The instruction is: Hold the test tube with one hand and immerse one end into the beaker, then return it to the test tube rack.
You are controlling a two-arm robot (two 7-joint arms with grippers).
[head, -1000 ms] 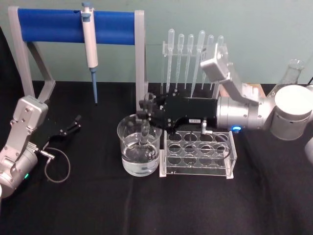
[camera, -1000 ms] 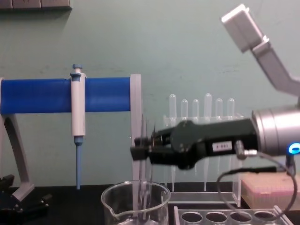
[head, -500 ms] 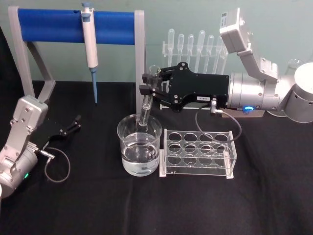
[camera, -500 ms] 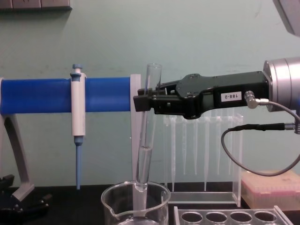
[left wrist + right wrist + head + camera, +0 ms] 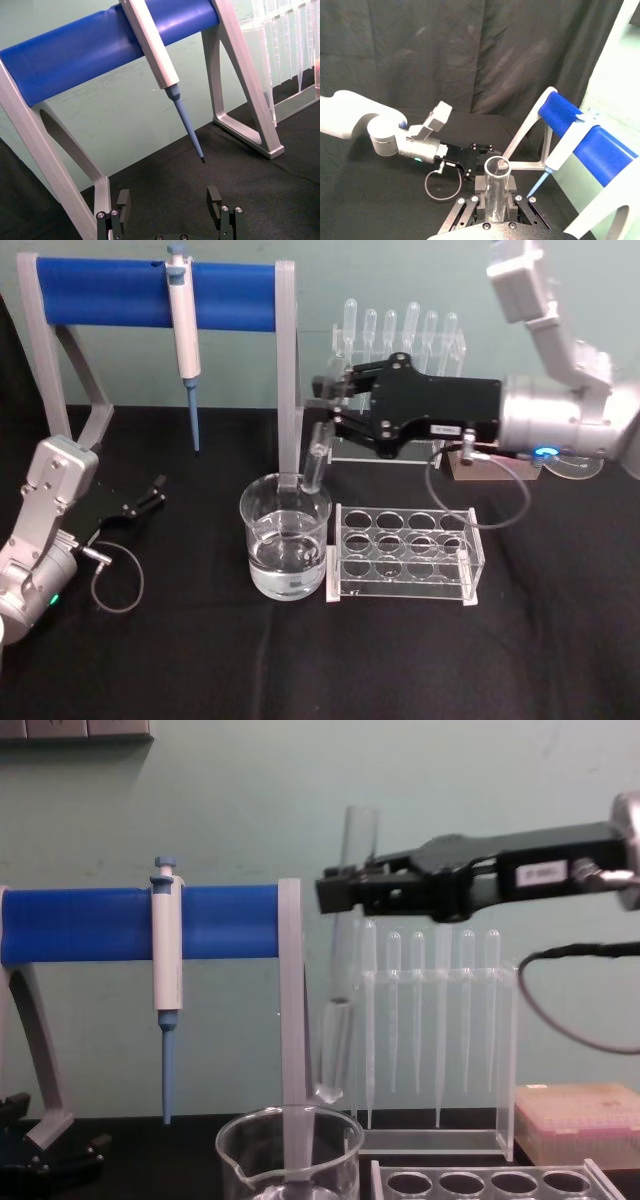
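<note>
The right pincer is clamping its two fingers tight on the upper part of one test tube, holding it up in the air above the beaker. In the chest view the tube is hanging a little tilted, its round bottom just above the beaker's rim and clear of it, with some liquid sitting in its lower part. One beaker is standing on the black table, partly filled with clear liquid. Just beside it, on the robot's right, one clear rack with twelve round holes is lying. Behind them six plastic droppers are hanging in a clear stand. Farther to the left, one white and blue pipettor is hanging from a blue bar. The left pincer is resting on the table at the left, its two fingers spread apart and gripping nothing
</note>
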